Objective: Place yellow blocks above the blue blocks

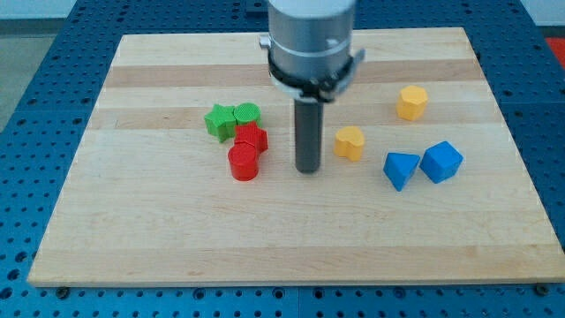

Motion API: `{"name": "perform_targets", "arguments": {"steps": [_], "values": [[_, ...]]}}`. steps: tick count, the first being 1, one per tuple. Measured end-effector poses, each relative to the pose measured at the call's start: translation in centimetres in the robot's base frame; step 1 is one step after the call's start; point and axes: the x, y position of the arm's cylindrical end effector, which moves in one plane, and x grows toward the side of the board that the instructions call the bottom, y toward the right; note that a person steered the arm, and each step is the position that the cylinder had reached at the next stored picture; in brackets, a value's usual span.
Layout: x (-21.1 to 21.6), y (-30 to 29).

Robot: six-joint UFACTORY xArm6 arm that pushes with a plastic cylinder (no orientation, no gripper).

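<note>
The wooden surface (132, 230) fills most of my view, resting on a blue perforated base (35, 97). My arm's grey cylindrical housing (311, 40) comes down from 12 o'clock, ending in the dark rod; my tip (308, 170) sits near the middle of the board. I have no pincer on this arm, so there is nothing to open or close.

At about 3 o'clock from my tip lie the two blue blocks, a blue cube-like block (441, 162) and, touching it on the view's left, a blue wedge-shaped block (401, 169). One yellow block (350, 142) lies just beside my tip at 2 o'clock. The other yellow block (411, 102) sits at 12 o'clock from the blue pair.

At 9 o'clock from my tip is a tight cluster: a green star-shaped block (220, 120), a green round block (247, 114), a red block (252, 137) and a red cylinder (244, 162).
</note>
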Motion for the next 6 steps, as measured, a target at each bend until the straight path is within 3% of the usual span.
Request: {"name": "perform_targets", "arguments": {"steps": [1, 2, 3, 4, 5, 6], "values": [[-5.1, 1.9], [-5.2, 6.0], [-3.8, 3.1], [-3.0, 10.3], [-7.2, 11.7], [-5.3, 13.9]]}}
